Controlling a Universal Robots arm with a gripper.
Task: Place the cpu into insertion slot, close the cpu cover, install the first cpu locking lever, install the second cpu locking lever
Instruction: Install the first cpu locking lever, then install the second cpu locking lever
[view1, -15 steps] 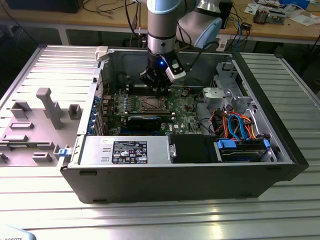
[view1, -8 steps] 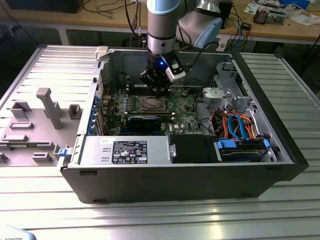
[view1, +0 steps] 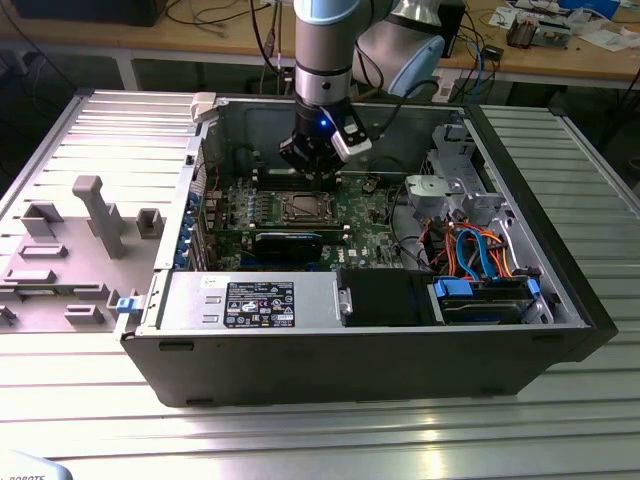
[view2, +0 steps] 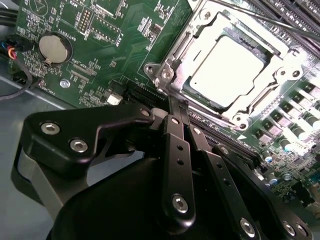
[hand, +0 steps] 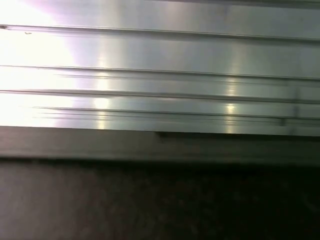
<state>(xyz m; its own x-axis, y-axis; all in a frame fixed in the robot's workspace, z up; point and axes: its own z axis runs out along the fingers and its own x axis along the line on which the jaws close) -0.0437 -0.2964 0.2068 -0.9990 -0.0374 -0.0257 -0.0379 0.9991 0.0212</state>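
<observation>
Inside the open computer case (view1: 500, 330), one cpu (view2: 227, 70) sits in the single insertion slot (view1: 300, 208), one cpu cover (view2: 172, 75) closed around it. Beside it, the gripper (view2: 175, 102) has fingers (view2: 177, 145) pressed together, holding nothing.

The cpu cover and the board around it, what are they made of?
The cpu cover looks like bare silvery metal: it shines bright under the light and has thin stamped edges. The circuit board looks like hard green laminate, with a glossy coat and fine printed lines. The tool looks like matt black metal, with screws.
</observation>
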